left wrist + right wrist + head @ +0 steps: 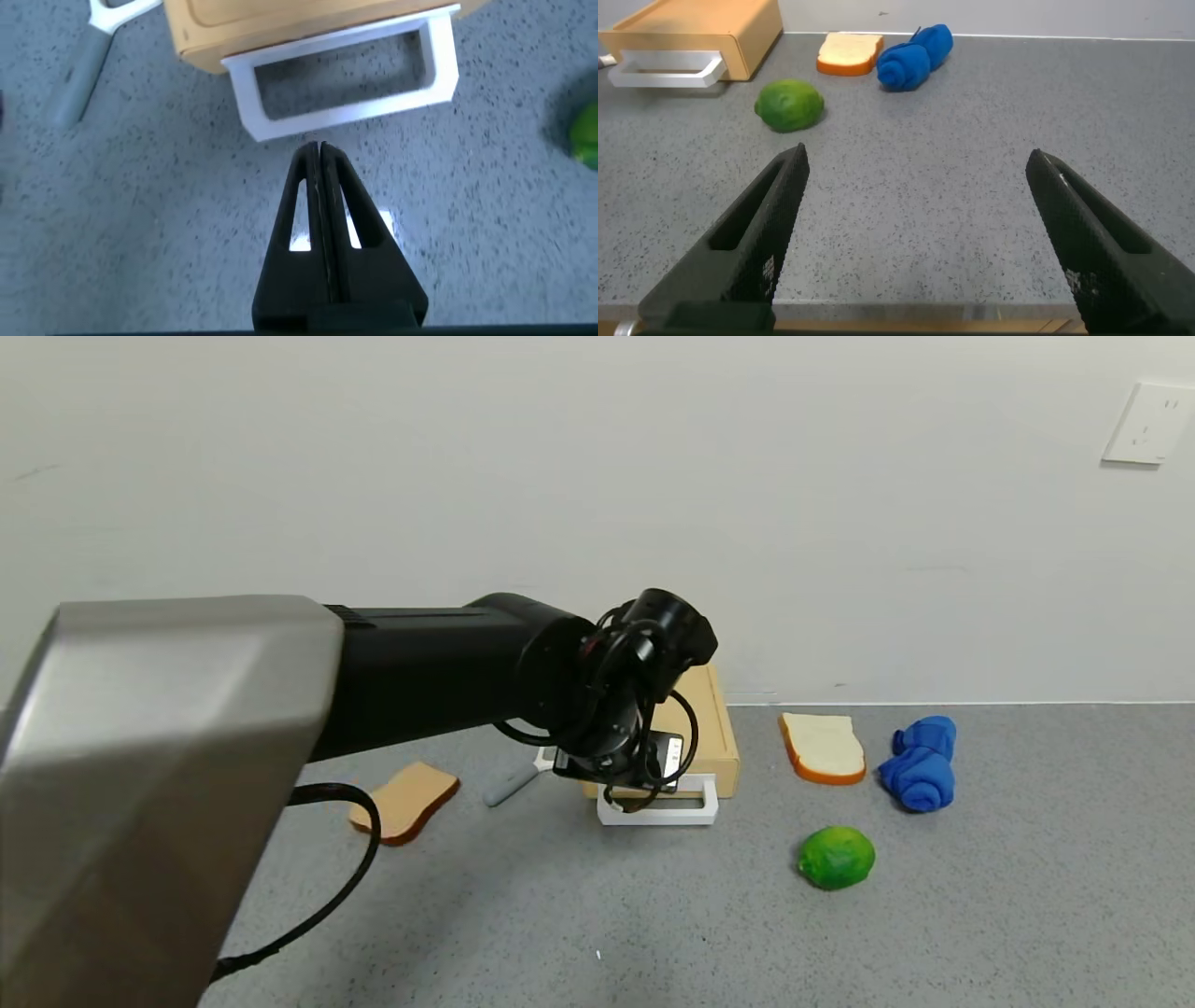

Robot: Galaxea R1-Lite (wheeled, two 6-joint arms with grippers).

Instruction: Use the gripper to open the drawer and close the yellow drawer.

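Observation:
The pale yellow-tan drawer [714,733] lies flat on the grey table top against the wall, its white loop handle [659,812] facing me. Its tray looks pushed in. My left arm's wrist [616,709] hangs over the handle and hides the fingers in the head view. In the left wrist view my left gripper [320,151] is shut and empty, its tips just short of the handle [346,107] and well above the table; the drawer box [280,28] lies beyond. My right gripper [917,159] is open and empty, well above the table and far from the drawer [701,37].
A green lime [836,857], a white bread slice [823,747] and a blue cloth [922,763] lie right of the drawer. A tan bread slice [406,800] and a grey-handled tool [512,786] lie left of it. The wall stands right behind.

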